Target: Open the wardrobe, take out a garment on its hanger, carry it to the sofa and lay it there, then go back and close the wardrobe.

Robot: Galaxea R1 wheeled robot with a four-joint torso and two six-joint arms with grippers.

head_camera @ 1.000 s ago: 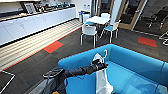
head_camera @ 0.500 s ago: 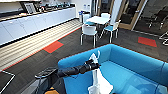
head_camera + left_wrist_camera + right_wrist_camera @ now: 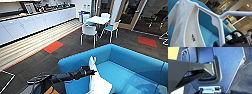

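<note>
Shirt-carrying left arm reaches out over the sofa's near edge, left gripper [image 3: 92,72] clamped on the hanger [image 3: 220,26] (grip point itself partly hidden) so the garment [image 3: 96,80] hangs clear and its lower part drapes onto the seat. The sofa [image 3: 130,62] lies directly beneath, so placing looks underway. Right gripper: fully open. Beyond, white chairs [image 3: 89,32] and a table [image 3: 101,20] stand well apart.

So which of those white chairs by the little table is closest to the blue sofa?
The chair on the near side of the white table, its back turned toward the blue sofa. The other chairs stand beside or beyond the table.
</note>
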